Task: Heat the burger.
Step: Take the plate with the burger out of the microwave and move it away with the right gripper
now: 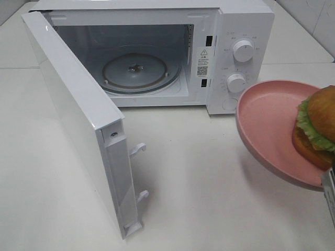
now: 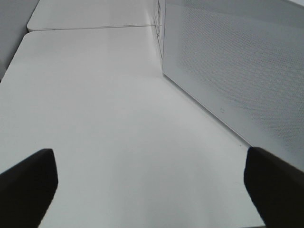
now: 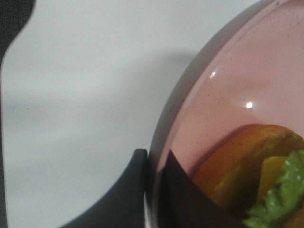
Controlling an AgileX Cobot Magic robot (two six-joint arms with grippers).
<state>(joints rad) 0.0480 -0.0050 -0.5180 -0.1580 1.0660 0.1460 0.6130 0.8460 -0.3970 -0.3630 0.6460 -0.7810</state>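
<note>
The burger (image 1: 316, 128), golden bun with green lettuce, lies on a pink plate (image 1: 267, 125) held tilted above the table at the right, in front of the microwave's dials. My right gripper (image 1: 330, 194) is shut on the plate's near rim. In the right wrist view the right gripper (image 3: 154, 164) pinches the plate's rim (image 3: 190, 95), one finger on each side, with the burger (image 3: 237, 166) just beyond. My left gripper (image 2: 152, 190) is open and holds nothing, low over the table beside the door's outer face (image 2: 237, 61). It is out of sight in the high view.
The white microwave (image 1: 246, 21) stands at the back with its door (image 1: 73, 104) swung wide open to the left. Its glass turntable (image 1: 136, 70) is bare. Two dials (image 1: 243, 50) are on its right panel. The table (image 1: 209, 183) is white.
</note>
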